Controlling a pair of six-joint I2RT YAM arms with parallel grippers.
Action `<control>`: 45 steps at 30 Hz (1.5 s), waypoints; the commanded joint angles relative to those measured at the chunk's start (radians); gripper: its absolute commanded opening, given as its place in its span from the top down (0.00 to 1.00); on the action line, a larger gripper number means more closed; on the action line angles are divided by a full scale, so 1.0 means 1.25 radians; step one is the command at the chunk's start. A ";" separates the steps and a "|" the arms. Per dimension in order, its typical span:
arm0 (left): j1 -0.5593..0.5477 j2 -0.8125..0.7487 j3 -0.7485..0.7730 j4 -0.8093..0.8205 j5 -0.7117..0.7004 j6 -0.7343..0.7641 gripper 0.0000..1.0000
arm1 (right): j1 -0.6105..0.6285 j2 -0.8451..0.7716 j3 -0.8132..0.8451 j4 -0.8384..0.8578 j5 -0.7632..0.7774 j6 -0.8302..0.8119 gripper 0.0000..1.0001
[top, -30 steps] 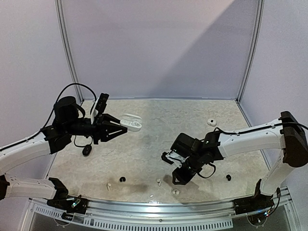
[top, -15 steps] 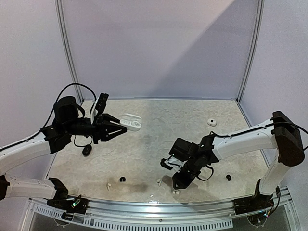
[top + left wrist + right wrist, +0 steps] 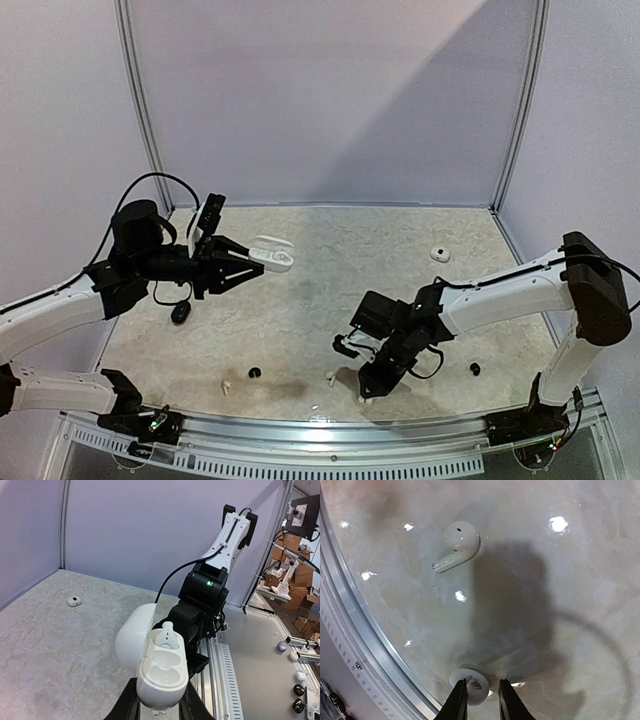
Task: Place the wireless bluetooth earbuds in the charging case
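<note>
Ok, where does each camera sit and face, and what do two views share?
Top external: above, behind the bases, facing down over the table; both arms show.
Left wrist: looks along the left gripper, past the open case it holds, toward the right arm.
Right wrist: faces down; right gripper poised at a white ring-shaped piece.
Shared: top and left wrist both show the case.

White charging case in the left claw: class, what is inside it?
Inside the charging case, one white earbud fills the far socket; the near socket is empty. The earbud's stem is covered.
</note>
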 commanded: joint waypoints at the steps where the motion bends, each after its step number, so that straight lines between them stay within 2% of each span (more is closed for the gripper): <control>1: 0.010 0.000 -0.001 -0.003 -0.001 0.008 1.00 | 0.012 0.019 -0.012 0.009 -0.009 0.007 0.78; 11: 0.010 -0.002 -0.002 -0.008 -0.003 0.015 1.00 | 0.051 0.017 -0.017 0.009 -0.014 0.034 0.76; 17: 0.010 -0.002 -0.003 -0.010 -0.003 0.017 1.00 | 0.053 0.008 -0.020 0.015 -0.011 0.045 0.92; 24: 0.010 -0.003 -0.003 -0.014 -0.003 0.016 1.00 | 0.053 -0.002 -0.005 -0.014 -0.013 0.038 1.00; 27: 0.010 -0.002 -0.002 -0.013 -0.003 0.012 1.00 | 0.053 -0.020 0.025 -0.048 -0.001 0.025 1.00; 34: 0.010 0.000 0.000 -0.001 0.004 0.001 1.00 | 0.048 -0.131 0.219 -0.148 0.088 -0.066 1.00; 40: 0.005 -0.002 0.003 0.006 0.038 0.041 1.00 | 0.048 -0.233 0.384 -0.153 0.163 -0.172 1.00; 45: -0.008 0.000 0.021 -0.028 0.057 0.101 1.00 | 0.053 -0.218 0.531 -0.137 0.190 -0.268 1.00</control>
